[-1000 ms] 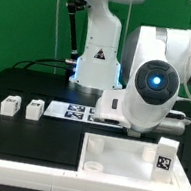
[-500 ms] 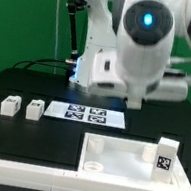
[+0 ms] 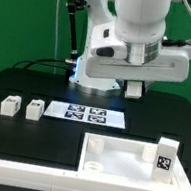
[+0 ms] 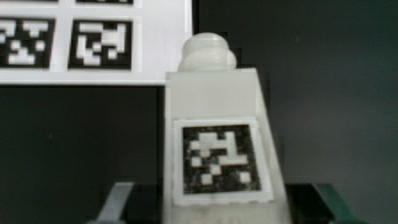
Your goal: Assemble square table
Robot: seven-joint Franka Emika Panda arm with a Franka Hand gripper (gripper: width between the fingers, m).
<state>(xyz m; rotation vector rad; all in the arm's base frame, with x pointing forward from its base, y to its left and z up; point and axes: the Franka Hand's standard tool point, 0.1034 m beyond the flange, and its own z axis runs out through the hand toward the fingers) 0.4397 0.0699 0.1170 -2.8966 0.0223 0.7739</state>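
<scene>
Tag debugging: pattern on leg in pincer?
White plastic block leg bears a black-and-white square tag; wrist view.

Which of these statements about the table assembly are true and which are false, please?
1. The gripper holds a tagged leg, the held leg. True.
2. The two loose legs lie on the exterior view's right. False: they lie on its left, beside the marker board.
3. A standing leg is upright at the tabletop corner on the exterior view's right. True.
4. The marker board lies on the tabletop. False: it lies on the black table, beyond the tabletop.
</scene>
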